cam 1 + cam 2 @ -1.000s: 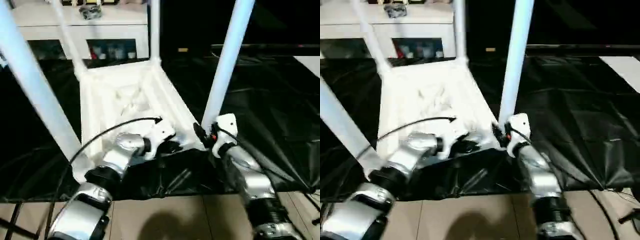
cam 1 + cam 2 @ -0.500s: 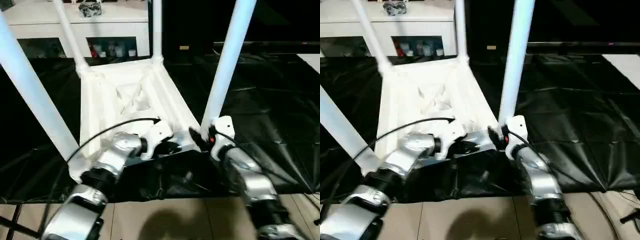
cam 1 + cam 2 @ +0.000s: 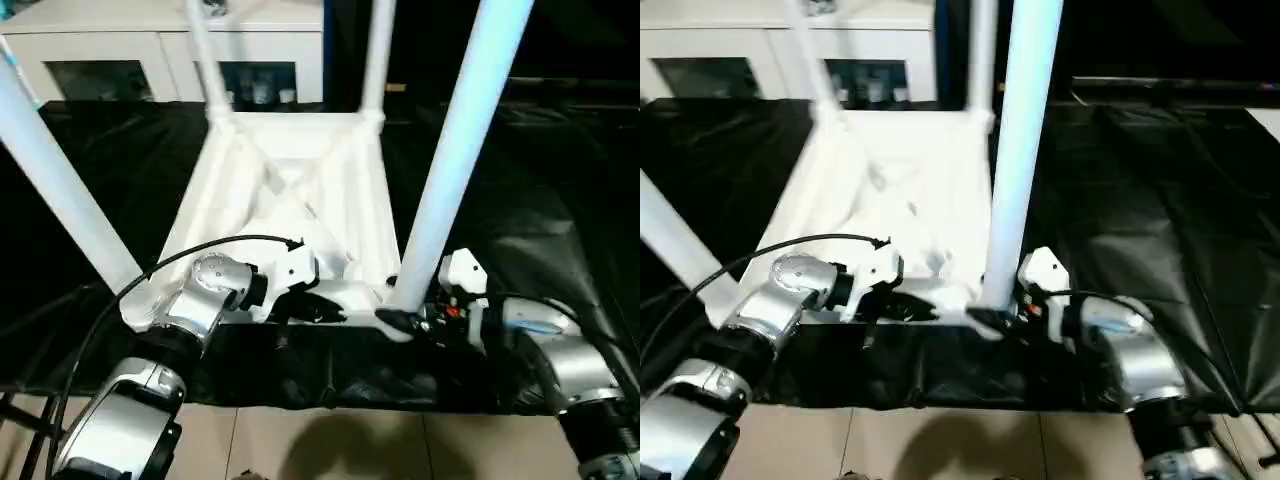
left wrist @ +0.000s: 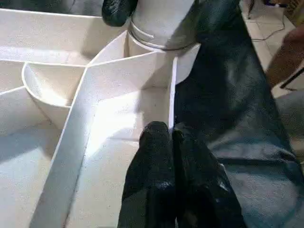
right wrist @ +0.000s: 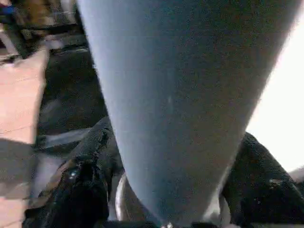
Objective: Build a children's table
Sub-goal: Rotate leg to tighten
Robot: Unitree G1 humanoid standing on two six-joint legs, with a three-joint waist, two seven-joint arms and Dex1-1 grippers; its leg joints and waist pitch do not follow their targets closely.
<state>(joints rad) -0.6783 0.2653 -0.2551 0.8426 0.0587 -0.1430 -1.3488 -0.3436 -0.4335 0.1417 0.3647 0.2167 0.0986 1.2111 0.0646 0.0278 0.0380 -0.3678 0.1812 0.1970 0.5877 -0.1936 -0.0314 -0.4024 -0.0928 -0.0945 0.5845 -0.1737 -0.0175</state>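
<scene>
On the black sheet (image 3: pixel 560 200) covering the work table, the table top (image 3: pixel 290 190) is lain upside down, ribbed underside up, in front of the white cabinet (image 3: pixel 150 50). Four legs are counted, all standing up from the corner sockets: near right leg (image 3: pixel 450 160), near left leg (image 3: pixel 60 190), far left leg (image 3: pixel 205 55), far right leg (image 3: pixel 378 55). The right gripper (image 3: pixel 400 322) is set at the foot of the near right leg, jaws closing around its flared base. The left gripper (image 4: pixel 166 137) is held on the near edge wall of the top, jaws closed together on that thin rib. The step in hand is judged to be seating the last leg in its socket; a twist of the leg is called for next while the top is steadied, then release and turning the table upright.
</scene>
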